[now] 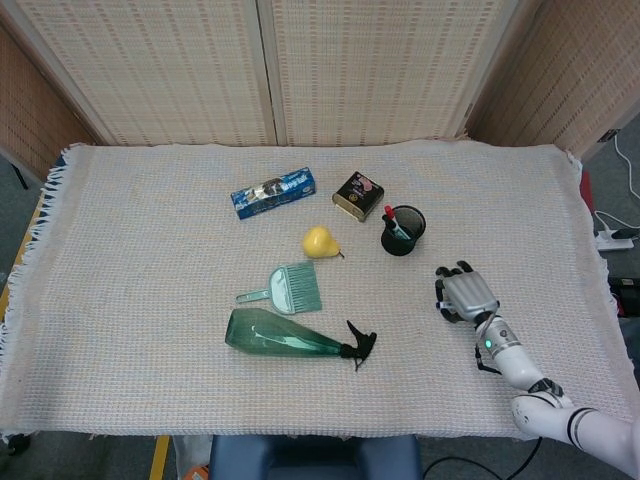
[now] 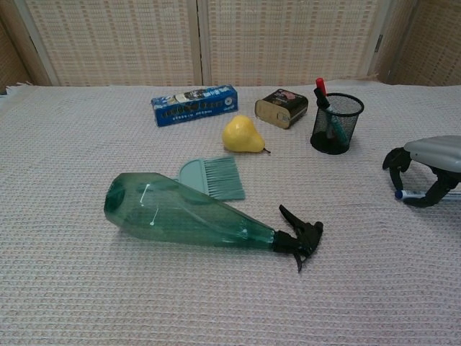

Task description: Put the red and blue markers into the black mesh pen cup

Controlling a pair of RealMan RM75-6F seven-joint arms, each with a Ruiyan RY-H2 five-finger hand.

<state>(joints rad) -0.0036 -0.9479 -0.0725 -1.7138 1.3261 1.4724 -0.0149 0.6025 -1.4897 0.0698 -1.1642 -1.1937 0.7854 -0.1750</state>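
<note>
blue marker [image 2: 403, 194]: lies flat on the woven table cloth [image 1: 150, 250], right of the black mesh pen cup [image 2: 336, 124], under the right hand [image 2: 425, 173]. fingers curl down around it; whether they grip it cannot be told. likely light, rigid, smooth, prone to roll; best pinched mid-barrel. red marker [image 2: 320, 87]: already stands in the cup. left hand: not seen.

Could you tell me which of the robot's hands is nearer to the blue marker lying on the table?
The right hand: it arches directly over the blue marker, fingers either side of it. The left hand shows in neither view.
</note>
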